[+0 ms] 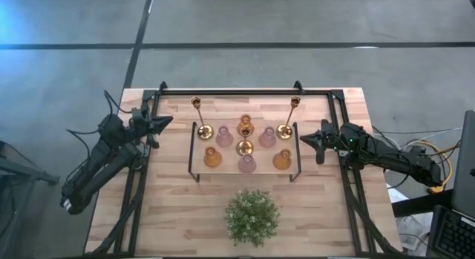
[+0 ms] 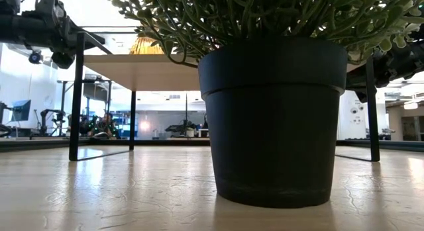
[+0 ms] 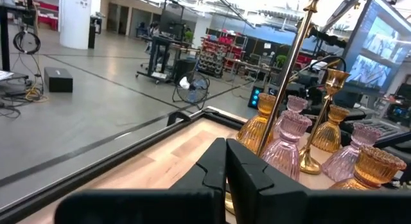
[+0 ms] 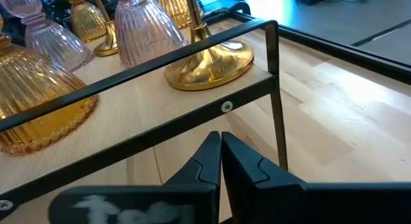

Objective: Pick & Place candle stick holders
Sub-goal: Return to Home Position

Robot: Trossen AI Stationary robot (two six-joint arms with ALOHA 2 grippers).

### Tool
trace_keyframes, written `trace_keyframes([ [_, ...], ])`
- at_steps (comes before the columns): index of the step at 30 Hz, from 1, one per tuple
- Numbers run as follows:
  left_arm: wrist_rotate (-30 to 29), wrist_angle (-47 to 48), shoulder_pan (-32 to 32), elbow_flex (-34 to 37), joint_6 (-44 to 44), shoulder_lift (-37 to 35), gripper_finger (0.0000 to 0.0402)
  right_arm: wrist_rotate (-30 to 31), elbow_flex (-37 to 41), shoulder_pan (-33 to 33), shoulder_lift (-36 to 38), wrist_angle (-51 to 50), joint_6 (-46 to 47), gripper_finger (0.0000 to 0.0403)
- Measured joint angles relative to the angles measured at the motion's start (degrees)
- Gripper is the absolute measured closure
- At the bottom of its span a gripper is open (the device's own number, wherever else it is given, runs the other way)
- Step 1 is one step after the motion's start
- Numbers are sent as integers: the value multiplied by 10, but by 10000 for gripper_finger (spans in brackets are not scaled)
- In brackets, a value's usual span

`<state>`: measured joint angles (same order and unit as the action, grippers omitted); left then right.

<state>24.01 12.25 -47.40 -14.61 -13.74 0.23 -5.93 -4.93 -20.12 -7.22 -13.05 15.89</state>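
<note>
Candle stick holders (image 1: 245,146) grouped on black-framed shelf (image 4: 135,99), centre of high view: brass sticks, pink glass, amber glass. Plant (image 1: 252,214) below them on desk (image 1: 178,214). Left tool (image 1: 165,122) just left of shelf, right tool (image 1: 304,139) just right of it, neither touching it. Only wrist views show finger state: left tool fingers (image 3: 212,161) pressed together, right tool fingers (image 4: 207,153) likewise, nothing between them. Low view: pot (image 2: 271,118) fills centre; one amber holder (image 2: 146,46) peeks upper left.

Brass holder (image 4: 209,65) polished, mirror-glossy metal; pink holder (image 4: 148,28) and amber holder (image 4: 35,89) ribbed translucent glass; shelf (image 4: 148,103) smooth pale wood, frame (image 4: 275,89) matt black metal; pot (image 2: 271,118) matt black.
</note>
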Motion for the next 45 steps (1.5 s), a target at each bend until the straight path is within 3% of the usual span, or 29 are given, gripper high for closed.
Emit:
trace_keyframes([
  [4, 2, 16, 23, 0, 6, -1, 388, 0, 0, 0, 0, 0, 0, 394],
  [7, -4, 16, 77, 0, 86, -1, 388, 0, 0, 0, 0, 0, 0, 394],
  [13, -116, -9, 179, 0, 128, -1, 388, 0, 0, 0, 0, 0, 0, 394],
  [20, -143, 33, 326, 2, 231, -1, 388, 0, 0, 0, 0, 0, 0, 394],
  [24, -161, 42, 379, 26, 243, -1, 388, 0, 0, 0, 0, 0, 0, 394],
  [36, -166, -140, 413, 140, 215, -1, 387, 0, 0, 0, 0, 0, 0, 394],
  [45, -164, -140, 454, 141, 154, -1, 387, 0, -1, 0, 0, 0, 0, 394],
])
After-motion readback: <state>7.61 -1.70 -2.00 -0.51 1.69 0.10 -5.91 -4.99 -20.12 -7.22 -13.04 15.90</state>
